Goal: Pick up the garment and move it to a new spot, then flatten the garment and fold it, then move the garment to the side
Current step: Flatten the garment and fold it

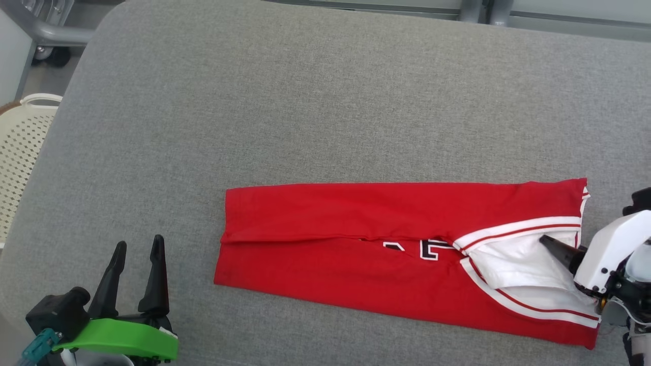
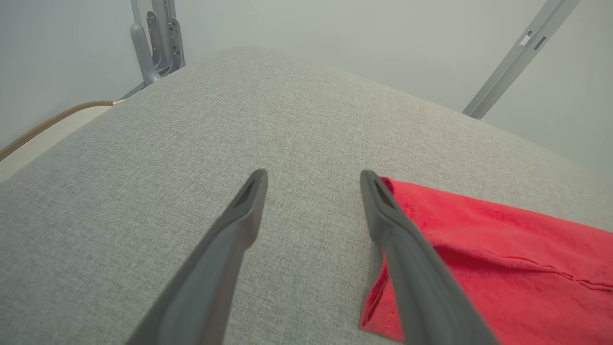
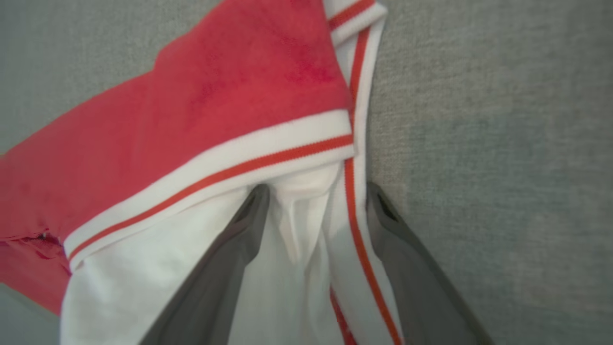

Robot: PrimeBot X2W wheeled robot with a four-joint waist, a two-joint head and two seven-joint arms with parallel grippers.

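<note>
The garment (image 1: 356,244) is a red jersey with white, red-striped trim, folded into a long band across the grey padded table (image 1: 305,101). Black-and-white lettering peeks from its fold. My right gripper (image 1: 552,244) is at the jersey's right end and is open. In the right wrist view one finger (image 3: 239,239) lies on the white inner fabric and the other rests on the table beside the edge. The striped trim of the garment (image 3: 230,96) runs between them in the right gripper (image 3: 318,191). My left gripper (image 1: 140,241) stands open and empty, left of the garment's (image 2: 503,249) left end, also seen as the left gripper (image 2: 313,175).
A cream perforated basket (image 1: 20,152) stands off the table's left edge, with a grey metal frame (image 1: 46,30) and a wheel behind it. Grey bars (image 1: 478,10) run along the far edge. Bare table stretches beyond the jersey.
</note>
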